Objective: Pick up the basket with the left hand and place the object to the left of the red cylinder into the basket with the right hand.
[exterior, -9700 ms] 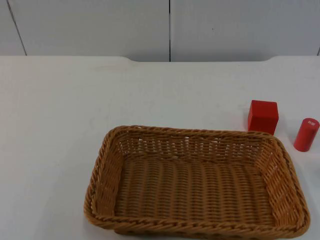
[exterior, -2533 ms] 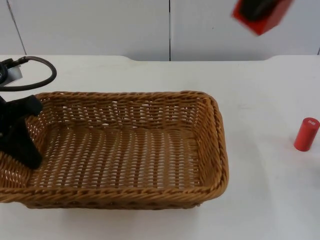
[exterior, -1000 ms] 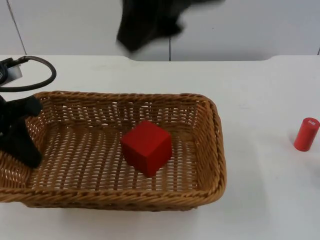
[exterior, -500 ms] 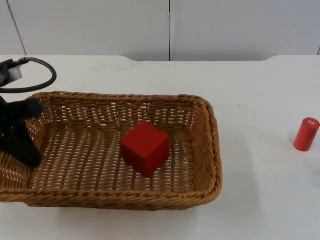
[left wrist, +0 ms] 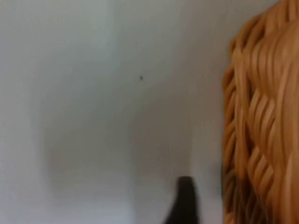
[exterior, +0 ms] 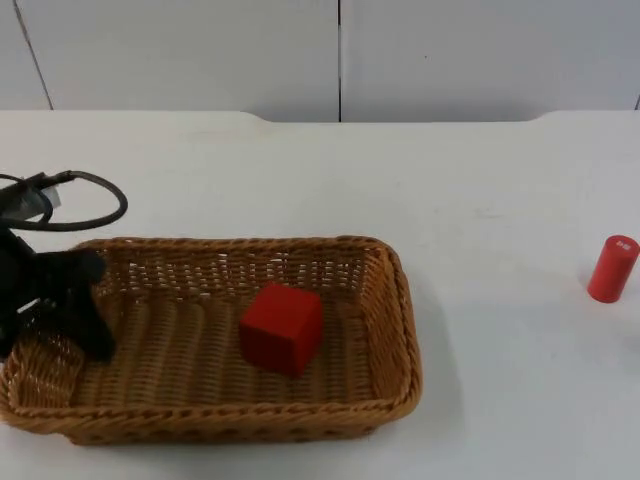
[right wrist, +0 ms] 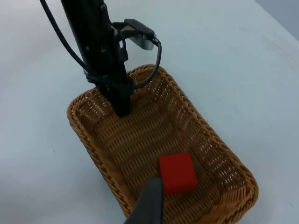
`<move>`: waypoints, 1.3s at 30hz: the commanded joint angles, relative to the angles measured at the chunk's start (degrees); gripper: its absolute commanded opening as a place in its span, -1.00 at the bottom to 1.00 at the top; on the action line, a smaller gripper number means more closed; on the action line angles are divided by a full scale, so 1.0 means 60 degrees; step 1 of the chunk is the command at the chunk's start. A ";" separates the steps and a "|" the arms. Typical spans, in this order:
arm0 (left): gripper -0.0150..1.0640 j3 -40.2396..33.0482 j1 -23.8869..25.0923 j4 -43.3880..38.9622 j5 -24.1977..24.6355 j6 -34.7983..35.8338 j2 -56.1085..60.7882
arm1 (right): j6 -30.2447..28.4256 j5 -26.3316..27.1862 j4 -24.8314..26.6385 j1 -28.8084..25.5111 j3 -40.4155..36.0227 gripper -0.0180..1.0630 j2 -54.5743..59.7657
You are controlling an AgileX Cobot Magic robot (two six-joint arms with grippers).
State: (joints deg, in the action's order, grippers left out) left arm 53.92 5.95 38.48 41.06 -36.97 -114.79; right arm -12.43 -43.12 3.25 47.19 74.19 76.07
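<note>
Your left pincer [exterior: 85,300] was letting go of the short left wall of the basket [exterior: 400,330], one finger [exterior: 95,335] reaching down inside. The basket lay long-ways across the bench [exterior: 300,170], left to right, and it looked low, maybe resting on the bench or just above it; that was hard to tell. From the left wrist, the woven rim [left wrist: 261,116] sat right beside the black fingertip [left wrist: 184,200].

The red cube [exterior: 282,328] was inside the basket, near the middle, well to the right of your left pincer. The red cylinder [exterior: 612,268] stood upright far off to the right, well apart from the basket.

Your right pincer [right wrist: 147,205] hung high, off to the side. I could not tell if it was open or closed. The placing looked done. Your left arm was the one near the basket, so letting it go fell to that arm.
</note>
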 commanded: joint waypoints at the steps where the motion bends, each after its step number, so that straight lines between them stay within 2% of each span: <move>1: 0.39 0.0009 0.0025 0.0118 -0.0140 -0.0156 0.0004 | 0.0075 0.0092 -0.0008 0.0007 -0.0012 0.47 -0.0072; 4: 0.61 0.0276 0.0038 -0.0236 0.0127 -0.0156 0.0018 | 0.0075 0.0092 -0.0008 0.0007 -0.0012 0.47 -0.0072; 9: 0.63 0.0785 0.0370 -0.0900 0.0812 -0.0010 0.0422 | 0.0072 0.0110 -0.0008 0.0007 -0.0012 0.47 -0.0072; 15: 0.63 0.0804 0.0987 -0.1070 0.0369 0.0207 0.1896 | 0.0106 0.0253 -0.0025 0.0007 -0.0012 0.47 -0.0273; 19: 0.63 0.0804 0.1331 -0.0525 0.0038 0.0310 0.3680 | 0.0498 0.0677 -0.0397 0.0007 -0.0012 0.47 -0.0861; 20: 0.63 0.0804 0.1331 -0.0525 0.0038 0.0310 0.3680 | 0.0498 0.0677 -0.0397 0.0007 -0.0012 0.47 -0.0861; 22: 0.63 0.0787 0.1331 -0.0215 0.0035 0.0310 0.4871 | 0.0896 0.0727 -0.0790 0.0007 -0.0012 0.47 -0.1360; 25: 0.63 0.0787 0.1241 -0.0168 0.0170 0.0310 0.5700 | 0.0945 0.0686 -0.0809 0.0007 -0.0012 0.47 -0.1813; 31: 0.63 0.0787 0.0547 -0.0103 0.0344 0.0310 0.7917 | 0.0945 0.0187 -0.0809 0.0007 -0.0088 0.47 -0.2972; 39: 0.63 0.0772 0.0334 0.0215 0.1067 0.0393 1.0739 | 0.1173 0.0375 -0.0920 0.0007 -0.1918 0.47 -0.5230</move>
State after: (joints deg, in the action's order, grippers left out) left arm 58.40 8.22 38.86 46.18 -35.00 -52.41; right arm -6.26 -41.20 -1.65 47.31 64.47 46.91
